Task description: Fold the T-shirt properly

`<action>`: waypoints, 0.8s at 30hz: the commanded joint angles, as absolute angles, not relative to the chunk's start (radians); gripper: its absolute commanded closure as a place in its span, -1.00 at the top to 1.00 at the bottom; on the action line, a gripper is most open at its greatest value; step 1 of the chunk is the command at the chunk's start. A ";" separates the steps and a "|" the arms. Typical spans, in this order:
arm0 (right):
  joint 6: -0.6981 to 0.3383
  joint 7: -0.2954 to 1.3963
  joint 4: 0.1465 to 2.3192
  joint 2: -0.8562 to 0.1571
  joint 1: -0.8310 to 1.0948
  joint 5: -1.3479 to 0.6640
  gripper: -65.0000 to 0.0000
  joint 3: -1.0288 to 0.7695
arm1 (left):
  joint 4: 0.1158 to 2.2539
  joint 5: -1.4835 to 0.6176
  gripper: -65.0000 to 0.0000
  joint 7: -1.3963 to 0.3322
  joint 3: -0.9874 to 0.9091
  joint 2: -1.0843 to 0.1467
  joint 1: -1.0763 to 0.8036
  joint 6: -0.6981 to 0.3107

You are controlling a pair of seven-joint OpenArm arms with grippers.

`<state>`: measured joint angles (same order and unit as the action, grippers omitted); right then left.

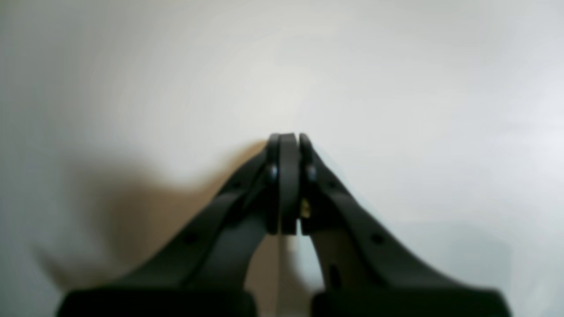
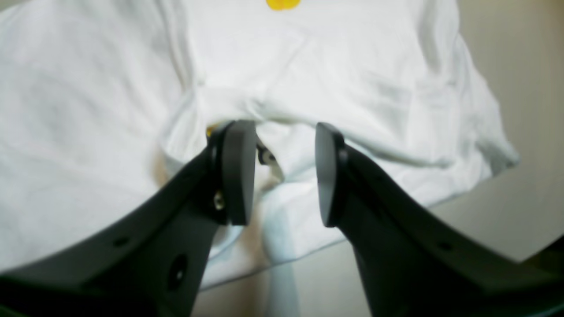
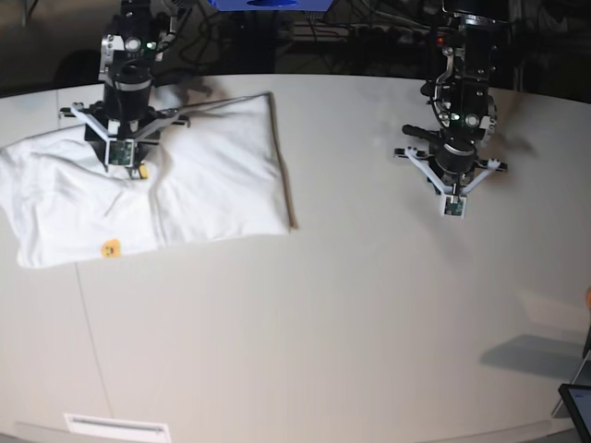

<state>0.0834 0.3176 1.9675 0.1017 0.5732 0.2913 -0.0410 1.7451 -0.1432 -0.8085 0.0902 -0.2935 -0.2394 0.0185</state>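
The left wrist view is blurred: only the left claw (image 1: pixel 288 141) shows, pads pressed together on nothing, over bare pale table (image 3: pixel 369 323). In the base view that claw hangs at about 2 o'clock, well apart from the shirt (image 3: pixel 203 185). The shirt lies crumpled at 10 o'clock, its print hidden but for two small yellow spots (image 2: pixel 283 3). The right claw (image 2: pixel 285 174) stands over it, jaws parted, holding nothing; cloth bunches between and behind the pads. No containers show.
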 commanded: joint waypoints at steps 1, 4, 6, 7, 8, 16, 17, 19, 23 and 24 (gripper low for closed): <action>0.036 0.249 1.989 0.087 0.587 0.294 -0.34 -0.039 | 1.793 -0.142 -1.00 -0.785 0.088 -0.302 -0.229 0.022; -0.143 0.203 1.989 0.067 0.599 0.294 -0.60 -0.039 | 1.856 -0.142 -1.00 -0.768 0.130 -0.291 -0.226 0.022; -0.257 0.205 1.986 0.064 0.598 0.295 -0.94 -0.039 | 1.882 -0.142 -1.00 -0.685 0.182 -0.291 -0.228 0.022; -0.298 0.205 1.986 0.068 0.595 0.295 -1.00 -0.042 | 1.883 -0.142 -1.00 -0.630 0.219 -0.291 -0.231 0.022; -0.321 0.205 1.985 0.070 0.593 0.295 -0.98 -0.044 | 1.882 -0.140 -1.00 -0.576 0.260 -0.291 -0.231 0.022; -0.334 0.337 1.980 0.070 0.559 0.295 -0.97 -0.050 | 1.750 -0.140 -1.00 -0.429 0.630 -0.289 -0.105 0.022; -0.332 0.337 1.980 0.070 0.559 0.295 -0.97 -0.050 | 1.739 -0.140 -1.00 -0.429 0.671 -0.288 -0.088 0.022; -0.332 0.338 1.980 0.071 0.561 0.295 -0.97 -0.050 | 1.736 -0.140 -1.00 -0.429 0.750 -0.288 -0.059 0.022; -0.320 0.338 1.957 0.071 0.561 0.295 -0.97 -0.062 | 1.739 -0.140 -1.00 -0.427 0.828 -0.272 -0.039 0.022; -0.305 0.338 1.949 0.074 0.561 0.295 -0.97 -0.079 | 1.739 -0.139 -1.00 -0.427 0.840 -0.269 -0.038 0.022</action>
